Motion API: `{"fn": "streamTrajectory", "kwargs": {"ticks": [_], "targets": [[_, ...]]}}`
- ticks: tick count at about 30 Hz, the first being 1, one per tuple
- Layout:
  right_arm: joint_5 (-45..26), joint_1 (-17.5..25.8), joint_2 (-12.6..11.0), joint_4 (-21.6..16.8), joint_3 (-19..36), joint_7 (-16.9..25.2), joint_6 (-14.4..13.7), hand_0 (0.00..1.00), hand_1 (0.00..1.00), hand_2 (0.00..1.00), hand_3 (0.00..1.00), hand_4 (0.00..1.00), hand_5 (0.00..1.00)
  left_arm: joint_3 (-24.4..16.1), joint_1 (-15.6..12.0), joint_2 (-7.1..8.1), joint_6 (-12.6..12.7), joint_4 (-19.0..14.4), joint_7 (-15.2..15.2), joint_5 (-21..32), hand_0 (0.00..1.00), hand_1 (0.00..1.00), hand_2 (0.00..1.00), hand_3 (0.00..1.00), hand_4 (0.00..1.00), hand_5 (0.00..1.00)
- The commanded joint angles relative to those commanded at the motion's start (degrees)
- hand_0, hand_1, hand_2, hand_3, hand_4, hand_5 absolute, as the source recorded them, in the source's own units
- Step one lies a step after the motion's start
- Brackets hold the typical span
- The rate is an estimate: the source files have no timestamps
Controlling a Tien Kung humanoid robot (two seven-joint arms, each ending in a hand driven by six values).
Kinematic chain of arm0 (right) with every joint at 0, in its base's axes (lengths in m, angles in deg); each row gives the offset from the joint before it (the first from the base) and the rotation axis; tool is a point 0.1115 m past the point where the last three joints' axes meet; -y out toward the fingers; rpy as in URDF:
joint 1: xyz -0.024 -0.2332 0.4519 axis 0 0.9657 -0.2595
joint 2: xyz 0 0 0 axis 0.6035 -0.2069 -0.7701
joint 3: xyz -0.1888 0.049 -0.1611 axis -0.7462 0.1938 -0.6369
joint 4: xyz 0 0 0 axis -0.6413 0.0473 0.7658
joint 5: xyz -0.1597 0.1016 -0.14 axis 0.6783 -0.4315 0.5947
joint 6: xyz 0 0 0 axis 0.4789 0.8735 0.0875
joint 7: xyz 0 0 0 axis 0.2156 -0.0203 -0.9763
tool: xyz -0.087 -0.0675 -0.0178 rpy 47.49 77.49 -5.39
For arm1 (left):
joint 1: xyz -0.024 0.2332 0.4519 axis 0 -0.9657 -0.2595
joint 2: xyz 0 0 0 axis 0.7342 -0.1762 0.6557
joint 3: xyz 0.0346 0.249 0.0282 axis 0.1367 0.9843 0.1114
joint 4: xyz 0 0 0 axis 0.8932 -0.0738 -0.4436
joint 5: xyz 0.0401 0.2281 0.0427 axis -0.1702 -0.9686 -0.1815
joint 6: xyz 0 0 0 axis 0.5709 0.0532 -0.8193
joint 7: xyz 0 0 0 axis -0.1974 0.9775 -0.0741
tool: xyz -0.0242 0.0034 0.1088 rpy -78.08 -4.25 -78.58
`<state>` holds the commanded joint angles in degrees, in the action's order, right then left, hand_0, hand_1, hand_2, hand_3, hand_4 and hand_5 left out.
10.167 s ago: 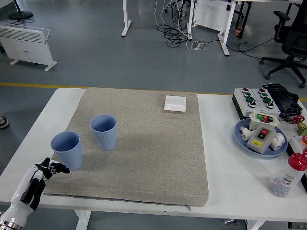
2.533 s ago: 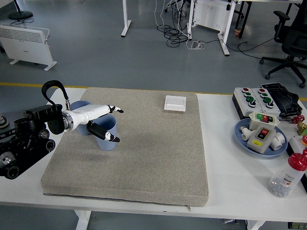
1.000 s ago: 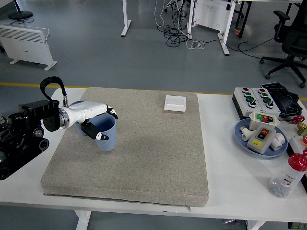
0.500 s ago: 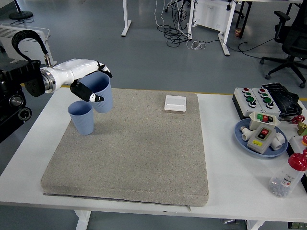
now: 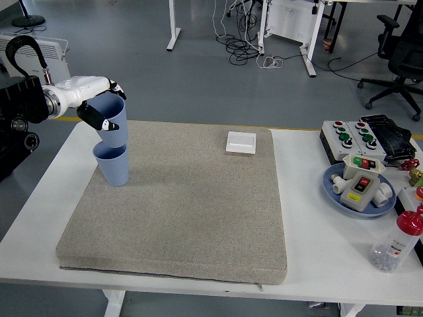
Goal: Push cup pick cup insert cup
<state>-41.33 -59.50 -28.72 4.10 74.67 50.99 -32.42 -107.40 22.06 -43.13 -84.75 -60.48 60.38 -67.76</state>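
1. Left hand (image 5: 99,105) grips the upper blue cup (image 5: 113,121) w/ fingers wrapped round its wall, thumb in front, holding it over the lower blue cup (image 5: 113,165). Upper cup's base sits at the lower one's mouth; can't tell whether it has entered or just hangs above the rim.
2. Lower cup stands upright on the grey mat (image 5: 198,211), near its far-left corner. Right arm not in view.
3. Risk, as a judgement: upper cup looks slightly tilted, so its base could catch the lower rim on the way down and tip or shove the free-standing cup, which nothing braces. A light plastic cup on soft fabric would slide or topple easily. Letting go too soon could leave the cups jammed askew.
4. Surface: padded grey mat covers most of the white table (image 5: 317,264). A white switch plate (image 5: 241,142) lies at the mat's far edge, well apart from the cups.
5. Right side of table: button box (image 5: 347,135), blue plate (image 5: 337,191) of parts, red-capped bottle (image 5: 396,243).
6. Room: grey floor w/ yellow line, white heater (image 5: 56,53), desk legs, cables, office chair (image 5: 400,46).
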Motion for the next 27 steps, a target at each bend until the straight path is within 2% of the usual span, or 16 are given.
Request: {"fn": "streamTrajectory", "kwargs": {"ticks": [7,27], "targets": [[0.42,-0.14,0.03,0.00,0.12,-0.07,0.00,0.725,0.650,0.644,0.574,0.120,0.465,2.17,0.65,-1.04,0.49,2.66,1.08,-0.05,0.502,0.513,0.494,0.481,0.354,0.002],[0.44,-0.40,-0.01,0.00,0.10,-0.01,0.00,0.725,0.650,0.644,0.575,0.121,0.465,3.21,0.93,-2.21,1.56,7.63,2.38,0.01,0.505,0.518,0.501,0.481,0.345,0.002]]}}
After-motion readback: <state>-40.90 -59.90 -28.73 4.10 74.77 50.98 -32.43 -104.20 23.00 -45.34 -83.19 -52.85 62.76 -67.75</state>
